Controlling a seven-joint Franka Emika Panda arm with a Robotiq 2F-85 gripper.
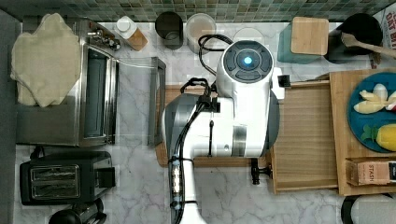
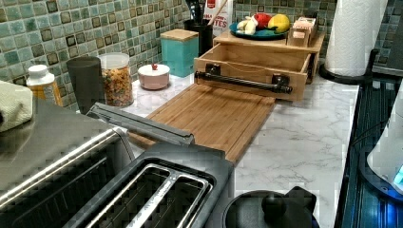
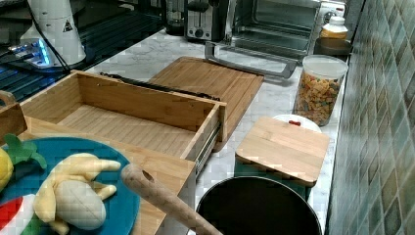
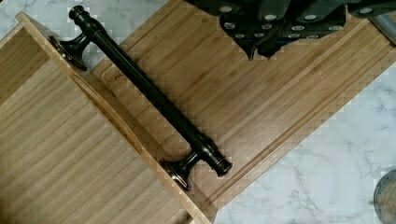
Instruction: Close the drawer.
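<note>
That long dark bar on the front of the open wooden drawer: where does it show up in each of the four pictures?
Top view: one end of the handle pokes out below the white arm, at the drawer's left edge.
Left view: handle runs across the drawer front, upper middle.
Right view: handle lies beyond the drawer's far wall.
Wrist view: handle crosses diagonally.
Shared landmark: the cutting board beside it.

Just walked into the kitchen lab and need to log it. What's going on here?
A white robot arm hangs over the counter, above a wooden cutting board and a bamboo drawer that stands pulled out of its box. The drawer is empty inside. Its dark bar handle faces the cutting board, and in the wrist view the tool sits above the board, apart from the handle. The drawer has not yet been pushed in. A blue plate of toy food sits on top of the box.
</note>
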